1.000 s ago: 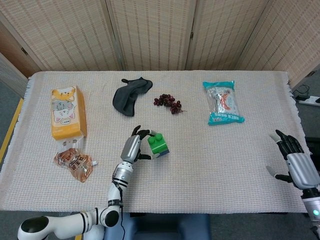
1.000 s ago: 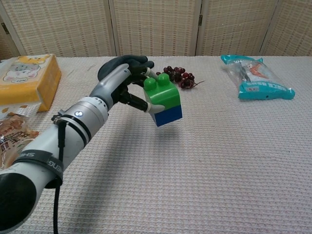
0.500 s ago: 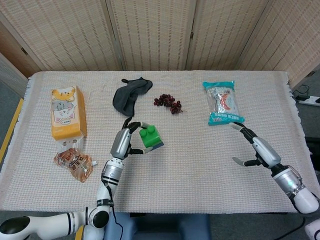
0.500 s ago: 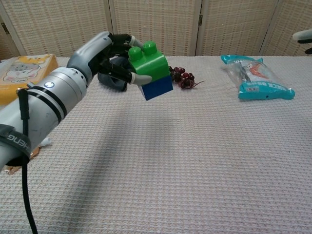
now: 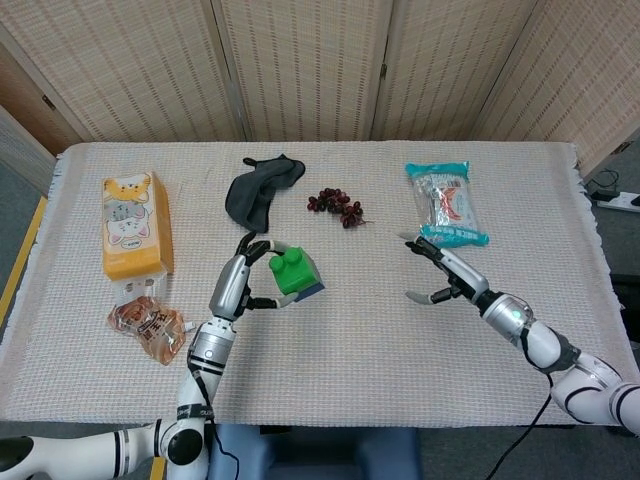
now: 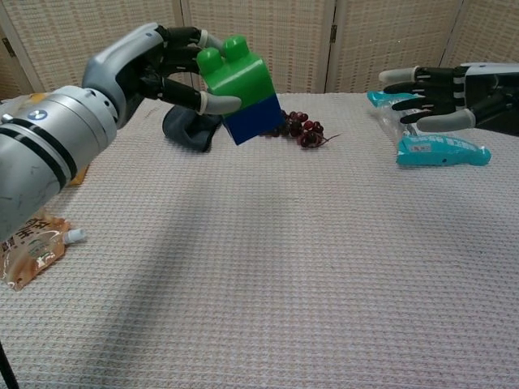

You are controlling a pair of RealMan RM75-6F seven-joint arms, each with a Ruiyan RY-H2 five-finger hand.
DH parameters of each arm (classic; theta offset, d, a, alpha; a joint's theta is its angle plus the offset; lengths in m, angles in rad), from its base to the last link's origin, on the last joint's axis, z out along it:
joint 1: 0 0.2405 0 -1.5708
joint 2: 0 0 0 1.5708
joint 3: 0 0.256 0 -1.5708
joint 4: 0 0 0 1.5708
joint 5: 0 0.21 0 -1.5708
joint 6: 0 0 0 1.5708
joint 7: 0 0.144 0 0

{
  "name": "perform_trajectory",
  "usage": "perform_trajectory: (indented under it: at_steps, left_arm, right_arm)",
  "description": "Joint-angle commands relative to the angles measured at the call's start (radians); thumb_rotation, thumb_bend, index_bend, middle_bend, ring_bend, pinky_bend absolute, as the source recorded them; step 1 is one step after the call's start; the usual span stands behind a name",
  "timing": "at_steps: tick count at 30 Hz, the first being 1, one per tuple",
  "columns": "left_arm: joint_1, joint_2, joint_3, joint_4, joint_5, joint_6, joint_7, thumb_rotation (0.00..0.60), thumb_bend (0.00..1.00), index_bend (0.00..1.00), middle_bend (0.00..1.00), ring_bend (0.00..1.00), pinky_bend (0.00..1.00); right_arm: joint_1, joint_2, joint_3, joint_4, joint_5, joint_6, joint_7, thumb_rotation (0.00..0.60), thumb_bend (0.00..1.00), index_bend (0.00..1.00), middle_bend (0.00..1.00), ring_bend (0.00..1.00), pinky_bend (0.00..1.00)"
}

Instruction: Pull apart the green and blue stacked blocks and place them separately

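Left hand (image 6: pixel 154 69) grasping the green block (image 6: pixel 238 74), stacked on the blue block (image 6: pixel 253 119), both tilted and lifted above the bench (image 6: pixel 324 267), upper left of the chest frame. Right hand (image 6: pixel 438 96) released, fingers spread, apparently in front of the teal packet (image 6: pixel 438 146).

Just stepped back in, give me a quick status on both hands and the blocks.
Left hand holds green block and blue block, lifted, joined. Right hand open, empty, facing stack. Nothing between them.
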Motion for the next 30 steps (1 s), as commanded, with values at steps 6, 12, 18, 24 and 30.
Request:
perform_trajectory:
  at_steps: [6, 12, 18, 24, 30]
  left_arm:
    - [-0.019, 0.01, -0.009, 0.0, -0.022, -0.024, 0.003, 0.6, 0.33, 0.66, 0.8, 0.28, 0.0]
    - [-0.026, 0.018, -0.008, 0.01, -0.013, -0.034, -0.028, 0.6, 0.33, 0.66, 0.8, 0.28, 0.0]
    - [-0.03, 0.019, -0.003, 0.018, -0.01, -0.026, -0.025, 0.6, 0.33, 0.66, 0.8, 0.28, 0.0]
    - [-0.03, 0.03, 0.004, 0.014, 0.012, -0.03, -0.064, 0.6, 0.33, 0.66, 0.8, 0.28, 0.0]
    - [-0.032, 0.034, 0.01, 0.022, 0.012, -0.03, -0.07, 0.6, 0.33, 0.66, 0.8, 0.28, 0.0]
  right_arm:
    - [0.11, -0.092, -0.051, 0.088, -0.059, 0.005, 0.105, 0.6, 0.33, 0.02, 0.0, 0.0, 0.0]
    - [0.143, -0.152, -0.035, 0.111, -0.024, 0.003, 0.062, 0.6, 0.33, 0.03, 0.0, 0.0, 0.0]
    - [0.181, -0.199, -0.021, 0.123, 0.006, 0.002, 0.096, 0.6, 0.33, 0.04, 0.0, 0.0, 0.0]
    - [0.204, -0.223, -0.015, 0.123, 0.029, 0.006, 0.096, 0.6, 0.33, 0.07, 0.0, 0.0, 0.0]
    - [0.211, -0.231, -0.004, 0.084, 0.061, 0.008, 0.059, 0.6, 0.33, 0.09, 0.02, 0.0, 0.0]
